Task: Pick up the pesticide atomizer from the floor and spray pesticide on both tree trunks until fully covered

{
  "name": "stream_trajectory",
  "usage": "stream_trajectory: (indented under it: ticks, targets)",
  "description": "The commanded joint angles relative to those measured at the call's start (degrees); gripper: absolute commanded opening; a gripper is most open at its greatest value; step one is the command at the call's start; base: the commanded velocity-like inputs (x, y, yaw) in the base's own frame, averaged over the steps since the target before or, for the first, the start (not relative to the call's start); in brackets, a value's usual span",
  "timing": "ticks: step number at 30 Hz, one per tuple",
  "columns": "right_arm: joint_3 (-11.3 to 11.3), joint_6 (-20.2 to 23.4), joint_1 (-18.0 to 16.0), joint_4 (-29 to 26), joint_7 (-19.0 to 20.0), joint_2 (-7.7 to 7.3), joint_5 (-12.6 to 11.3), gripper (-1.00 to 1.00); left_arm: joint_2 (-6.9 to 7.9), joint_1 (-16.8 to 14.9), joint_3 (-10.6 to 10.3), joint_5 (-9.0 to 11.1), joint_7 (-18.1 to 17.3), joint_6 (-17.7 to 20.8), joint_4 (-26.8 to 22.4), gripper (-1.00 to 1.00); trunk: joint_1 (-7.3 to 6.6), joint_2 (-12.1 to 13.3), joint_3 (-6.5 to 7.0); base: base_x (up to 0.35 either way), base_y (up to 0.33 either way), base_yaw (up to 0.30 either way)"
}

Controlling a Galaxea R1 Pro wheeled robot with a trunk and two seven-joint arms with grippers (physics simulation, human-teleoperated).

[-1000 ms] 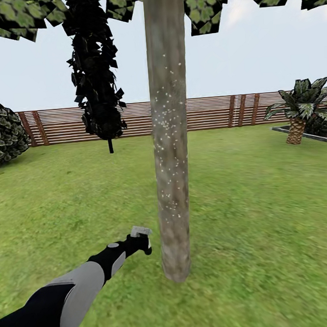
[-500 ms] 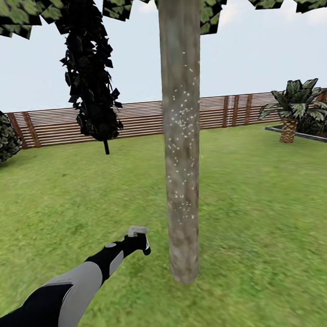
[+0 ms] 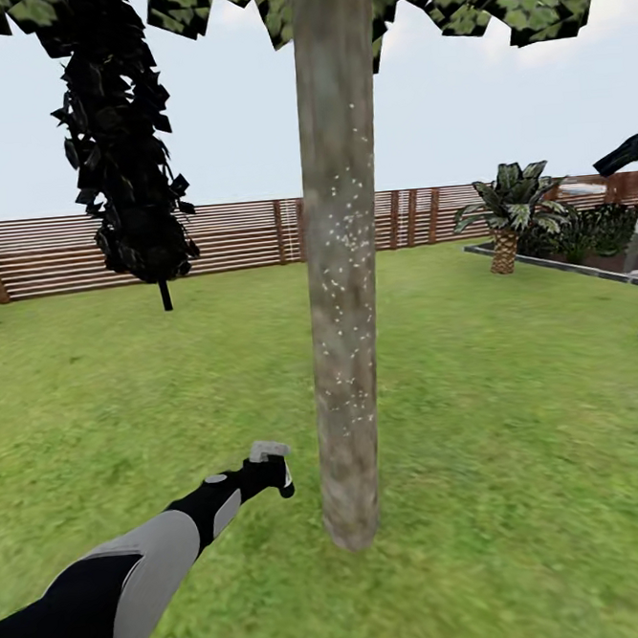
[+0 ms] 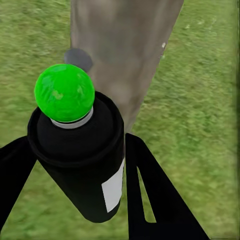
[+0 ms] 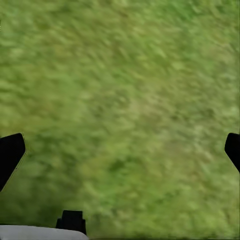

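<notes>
Pesticide atomizer (image 4: 82, 160) clamped in left claw (image 3: 270, 472), held low just beside tree trunk (image 3: 341, 260). White specks (image 3: 346, 235) seen mid-trunk; base apparently bare, though blurred. Nozzle best aimed at lower bark, kept close. Right claw (image 5: 120, 150) spread apart over grass.

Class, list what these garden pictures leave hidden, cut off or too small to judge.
- Tree trunk, head view: far side hidden, so full pesticide coverage unknown; top cut by frame.
- Pesticide atomizer, left wrist view: far side hidden.
- Right gripper, right wrist view: only fingertips show at the edges.
</notes>
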Motion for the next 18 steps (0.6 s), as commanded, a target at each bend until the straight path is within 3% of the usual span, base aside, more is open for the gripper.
stream_trajectory:
  ticks: [1, 5, 18]
  targets:
    - [0.01, 0.0, 0.0, 0.0, 0.0, 0.01, 0.0, 1.0, 0.0, 0.0, 0.03, 0.03, 0.0, 0.0, -0.01, -1.0, 0.0, 0.0, 0.0, 0.0, 0.35, -0.294]
    - [-0.01, 0.0, 0.0, -0.02, 0.0, 0.01, 0.0, 1.0, 0.0, 0.0, 0.02, 0.03, -0.01, 0.0, 0.01, -1.0, 0.0, 0.0, 0.0, 0.0, 0.35, -0.272]
    - [0.02, 0.01, 0.0, -0.08, 0.0, -0.01, 0.0, 1.0, 0.0, 0.0, -0.02, 0.03, -0.01, 0.0, 0.02, -1.0, 0.0, 0.0, -0.52, 0.0, 0.35, -0.13]
